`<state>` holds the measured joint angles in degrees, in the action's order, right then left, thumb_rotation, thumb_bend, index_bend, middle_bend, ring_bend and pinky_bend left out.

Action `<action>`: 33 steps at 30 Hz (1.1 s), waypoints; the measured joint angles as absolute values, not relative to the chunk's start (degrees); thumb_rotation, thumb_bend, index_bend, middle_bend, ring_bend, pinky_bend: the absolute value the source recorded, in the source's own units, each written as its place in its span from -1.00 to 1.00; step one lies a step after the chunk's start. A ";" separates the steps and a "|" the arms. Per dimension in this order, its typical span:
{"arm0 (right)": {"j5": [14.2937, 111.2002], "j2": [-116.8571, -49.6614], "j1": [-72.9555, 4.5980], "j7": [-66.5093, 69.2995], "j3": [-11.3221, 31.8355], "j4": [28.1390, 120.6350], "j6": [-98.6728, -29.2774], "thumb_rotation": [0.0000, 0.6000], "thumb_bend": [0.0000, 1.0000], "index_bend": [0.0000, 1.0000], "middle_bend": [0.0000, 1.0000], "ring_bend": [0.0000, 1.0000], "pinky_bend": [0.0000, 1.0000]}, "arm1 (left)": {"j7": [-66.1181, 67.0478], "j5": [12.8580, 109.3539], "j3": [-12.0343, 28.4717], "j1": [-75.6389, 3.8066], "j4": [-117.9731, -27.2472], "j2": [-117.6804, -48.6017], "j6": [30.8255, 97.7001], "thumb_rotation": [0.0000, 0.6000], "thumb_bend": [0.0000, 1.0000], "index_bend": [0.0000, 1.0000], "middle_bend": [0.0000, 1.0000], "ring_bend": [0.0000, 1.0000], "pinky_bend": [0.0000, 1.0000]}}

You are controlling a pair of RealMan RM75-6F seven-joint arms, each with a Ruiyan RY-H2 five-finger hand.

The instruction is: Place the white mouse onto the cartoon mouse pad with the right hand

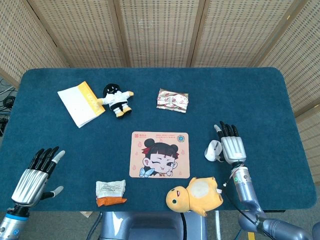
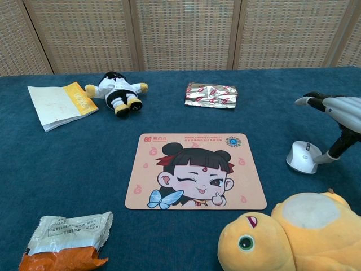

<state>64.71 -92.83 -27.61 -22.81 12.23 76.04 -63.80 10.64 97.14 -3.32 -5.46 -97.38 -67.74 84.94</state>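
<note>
Beside the flat cartoon mouse pad (image 1: 160, 154), right hand (image 1: 230, 147) touches glossy, rounded white mouse (image 1: 214, 150).

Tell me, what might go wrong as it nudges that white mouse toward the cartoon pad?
The right robot hand only touches the white mouse from the side with its thumb, fingers spread, so the tilted mouse could roll over or slip away. The cartoon mouse pad lies loose on the cloth; a sideways push might shove it along. The yellow plush toy sits close and could get bumped.

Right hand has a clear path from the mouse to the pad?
Probably yes. The right hand is at the white mouse, and bare table lies between it and the cartoon mouse pad; the yellow plush sits nearer the robot.
</note>
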 measured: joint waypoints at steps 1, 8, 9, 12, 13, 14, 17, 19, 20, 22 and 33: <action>64.60 -92.93 -27.78 -23.00 12.29 76.15 -63.72 1.00 -1.00 -1.00 -1.00 -1.00 -1.00 | 10.56 97.11 -3.30 -5.45 -97.42 -67.69 85.03 1.00 -0.89 -1.00 -1.00 -1.00 -1.00; 63.85 -93.92 -28.64 -24.26 12.37 76.38 -63.34 1.00 -1.00 -1.00 -1.00 -1.00 -1.00 | 10.05 97.21 -3.18 -5.39 -97.64 -67.27 85.51 1.00 -0.89 -1.00 -1.00 -1.00 -1.00; 63.81 -94.04 -28.72 -24.44 12.35 76.29 -63.35 1.00 -1.00 -1.00 -1.00 -1.00 -1.00 | 9.95 97.22 -3.18 -5.37 -97.66 -67.23 85.58 1.00 -0.89 -1.00 -1.00 -1.00 -1.00; 63.32 -94.47 -28.96 -24.74 12.34 76.03 -63.30 1.00 -1.00 -1.00 -1.00 -1.00 -1.00 | 9.70 97.34 -3.26 -5.32 -97.65 -67.09 85.69 1.00 -0.89 -1.00 -1.00 -1.00 -1.00; 63.14 -94.57 -29.10 -24.88 12.34 75.96 -63.18 1.00 -1.00 -1.00 -1.00 -1.00 -1.00 | 9.68 97.33 -3.29 -5.35 -97.65 -67.08 85.61 1.00 -0.89 -1.00 -1.00 -1.00 -1.00; 63.07 -94.66 -29.22 -25.00 12.34 75.89 -63.12 1.00 -1.00 -1.00 -1.00 -1.00 -1.00 | 9.69 97.36 -3.32 -5.36 -97.68 -67.07 85.55 1.00 -0.89 -1.00 -1.00 -1.00 -1.00; 62.95 -94.96 -29.61 -25.26 12.39 75.78 -63.04 1.00 -1.00 -1.00 -1.00 -1.00 -1.00 | 9.77 97.67 -3.43 -5.38 -97.75 -67.07 85.60 1.00 -0.89 -1.00 -1.00 -1.00 -1.00; 62.96 -95.16 -29.87 -25.36 12.45 75.86 -63.03 1.00 -1.00 -1.00 -1.00 -1.00 -1.00 | 9.84 97.74 -3.45 -5.38 -97.75 -67.10 85.64 1.00 -0.89 -1.00 -1.00 -1.00 -1.00; 62.97 -95.22 -29.97 -25.44 12.47 75.90 -63.03 1.00 -1.00 -1.00 -1.00 -1.00 -1.00 | 9.83 97.68 -3.44 -5.37 -97.74 -67.11 85.63 1.00 -0.89 -1.00 -1.00 -1.00 -1.00; 62.92 -95.40 -30.23 -25.62 12.53 76.01 -63.00 1.00 -1.00 -1.00 -1.00 -1.00 -1.00 | 9.75 97.51 -3.40 -5.35 -97.69 -67.12 85.61 1.00 -0.89 -1.00 -1.00 -1.00 -1.00; 61.82 -96.69 -31.54 -26.34 12.84 75.74 -62.40 1.00 -1.00 -1.00 -1.00 -1.00 -1.00 | 9.74 97.73 -3.49 -5.45 -97.62 -67.15 85.49 1.00 -0.89 -1.00 -1.00 -1.00 -1.00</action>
<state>61.82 -96.69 -31.54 -26.34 12.84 75.74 -62.40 9.74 97.73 -3.49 -5.45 -97.62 -67.15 85.49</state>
